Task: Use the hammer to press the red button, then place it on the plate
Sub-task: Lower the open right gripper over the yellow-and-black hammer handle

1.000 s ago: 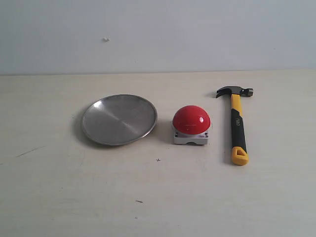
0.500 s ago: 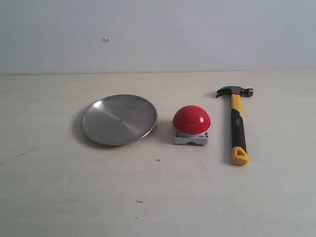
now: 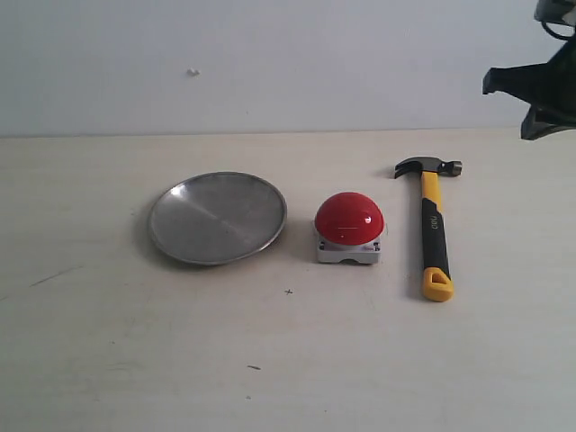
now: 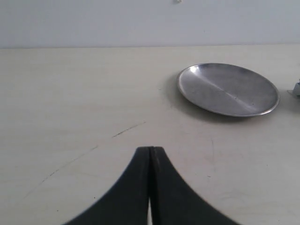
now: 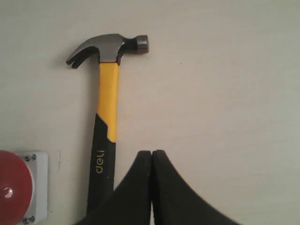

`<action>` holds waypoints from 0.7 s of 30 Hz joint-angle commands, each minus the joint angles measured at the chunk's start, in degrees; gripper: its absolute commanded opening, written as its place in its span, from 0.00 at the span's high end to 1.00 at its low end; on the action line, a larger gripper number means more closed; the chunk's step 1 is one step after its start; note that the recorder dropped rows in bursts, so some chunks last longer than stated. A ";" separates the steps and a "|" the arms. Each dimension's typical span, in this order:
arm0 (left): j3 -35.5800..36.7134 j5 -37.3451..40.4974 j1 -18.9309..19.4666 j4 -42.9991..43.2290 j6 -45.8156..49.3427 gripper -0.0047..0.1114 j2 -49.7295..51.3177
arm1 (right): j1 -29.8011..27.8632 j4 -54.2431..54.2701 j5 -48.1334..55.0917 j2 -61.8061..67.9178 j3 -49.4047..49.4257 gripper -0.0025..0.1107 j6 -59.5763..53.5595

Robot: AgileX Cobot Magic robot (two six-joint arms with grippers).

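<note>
The hammer point(image 3: 432, 225) lies flat on the table at the right, dark head toward the wall and yellow loop toward the front; the right wrist view shows the hammer point(image 5: 107, 112) too. Left of it sits the red button point(image 3: 348, 219) on its grey-white base, also visible as the red button point(image 5: 13, 192). The silver plate point(image 3: 217, 217) rests further left, and the plate point(image 4: 227, 89) appears in the left wrist view. My right gripper point(image 5: 152, 152) is shut and empty, hovering high beside the hammer handle; its dark body point(image 3: 540, 85) enters at the upper right. My left gripper point(image 4: 150, 149) is shut, empty, well short of the plate.
A pale wooden table point(image 3: 288, 360) carries everything, with a plain white wall point(image 3: 270, 63) behind. Faint scratches mark the table point(image 4: 126, 130) near the left gripper.
The right arm has come into the exterior view at the upper right corner; it was absent before. The hammer, button and plate have not moved.
</note>
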 commanded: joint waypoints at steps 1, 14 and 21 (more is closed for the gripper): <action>0.02 -0.57 -0.01 0.51 -0.46 0.96 -0.44 | 3.06 0.25 10.99 7.67 -11.72 0.98 -1.05; 0.02 -0.57 -0.01 0.73 -0.46 0.96 -0.44 | 7.68 -2.96 25.80 31.79 -38.29 0.92 4.54; 0.02 -0.57 -0.01 0.73 -0.46 0.96 -0.44 | 7.55 -2.42 25.80 38.62 -43.87 0.56 4.54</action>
